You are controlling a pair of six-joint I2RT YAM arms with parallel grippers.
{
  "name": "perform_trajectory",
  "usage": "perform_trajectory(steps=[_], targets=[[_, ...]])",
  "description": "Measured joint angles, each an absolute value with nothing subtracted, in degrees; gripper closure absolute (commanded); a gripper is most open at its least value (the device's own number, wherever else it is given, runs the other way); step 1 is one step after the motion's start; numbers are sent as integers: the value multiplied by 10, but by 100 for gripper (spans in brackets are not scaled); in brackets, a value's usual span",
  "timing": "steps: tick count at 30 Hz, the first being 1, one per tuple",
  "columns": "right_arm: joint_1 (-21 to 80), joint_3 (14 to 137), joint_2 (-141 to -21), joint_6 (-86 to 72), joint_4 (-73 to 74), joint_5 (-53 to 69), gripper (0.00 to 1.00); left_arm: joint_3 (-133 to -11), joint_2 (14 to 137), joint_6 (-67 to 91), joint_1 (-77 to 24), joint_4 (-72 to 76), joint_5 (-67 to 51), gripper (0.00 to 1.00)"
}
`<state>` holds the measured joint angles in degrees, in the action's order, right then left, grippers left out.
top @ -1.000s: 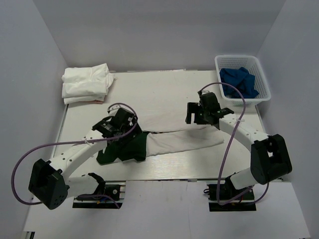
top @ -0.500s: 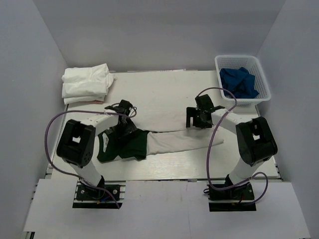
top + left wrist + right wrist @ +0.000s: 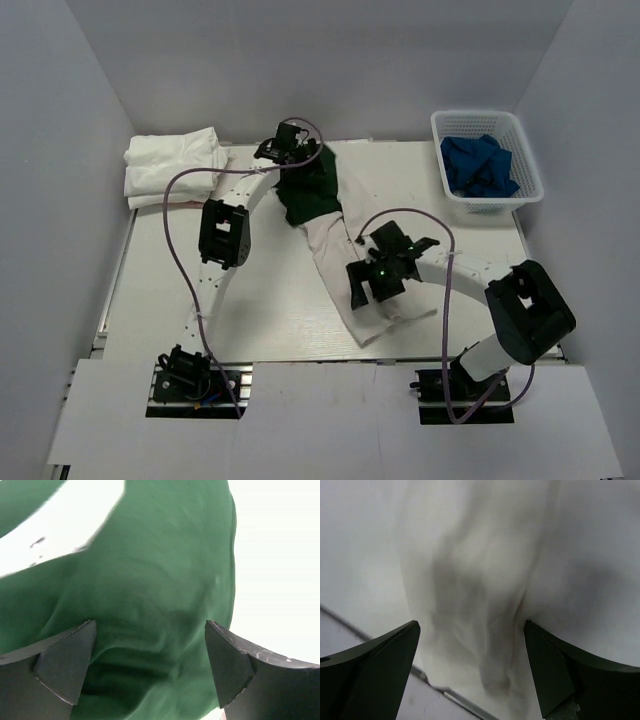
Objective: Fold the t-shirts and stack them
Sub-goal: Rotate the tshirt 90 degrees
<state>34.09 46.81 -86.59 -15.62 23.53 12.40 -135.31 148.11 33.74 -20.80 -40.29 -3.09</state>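
Plainly, both sets of jaws stand released, spread wide with nothing pinched. The left gripper (image 3: 150, 672) hangs close over dark green cloth, which bulges in soft folds between its jaws and fills most of the left wrist view. Bare white surface shows at the right and upper left. The right gripper (image 3: 470, 670) hovers over rumpled white cloth with a long crease running down between its jaws. A thin dark line crosses the surface at lower left.

From above, the left gripper (image 3: 290, 143) is reached out to the far side of the table (image 3: 250, 300), over the green end of the t-shirt (image 3: 325, 240). That shirt lies gathered into a long strip on a slant from the far middle toward the near right — green end far, white end near. The right gripper (image 3: 372, 288) sits over the white end, near the table's front edge, well apart from the left one.

The folded white t-shirts (image 3: 172, 165) are piled in the far left corner, apart from the long shirt. A white basket (image 3: 478, 115) stands at the far right — blue cloth (image 3: 480, 165) lies inside it.
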Motion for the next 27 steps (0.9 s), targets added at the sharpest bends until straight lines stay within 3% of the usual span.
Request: perform_trajectory(steps=[4, 9, 10, 15, 16, 18, 27], targets=[[412, 474, -877, -95, 275, 223, 11, -1356, 1531, 346, -207, -204, -116, 0], [459, 528, -952, -10, 302, 332, 24, -1429, 1635, 431, -207, 1, -199, 0], [464, 536, -962, 1, 303, 345, 29, -1441, 1657, 452, -208, 51, -205, 0], [488, 566, -995, 41, 317, 376, 33, -1431, 1676, 525, -207, 162, -199, 0], [492, 568, -995, 45, 317, 378, 29, -1429, 1676, 531, -207, 169, -197, 0], [497, 572, -995, 48, 323, 377, 9, -1426, 1676, 541, -206, 177, -193, 0], [500, 631, -911, -27, 317, 247, 9, -1395, 1608, 496, -199, 72, -184, 0]])
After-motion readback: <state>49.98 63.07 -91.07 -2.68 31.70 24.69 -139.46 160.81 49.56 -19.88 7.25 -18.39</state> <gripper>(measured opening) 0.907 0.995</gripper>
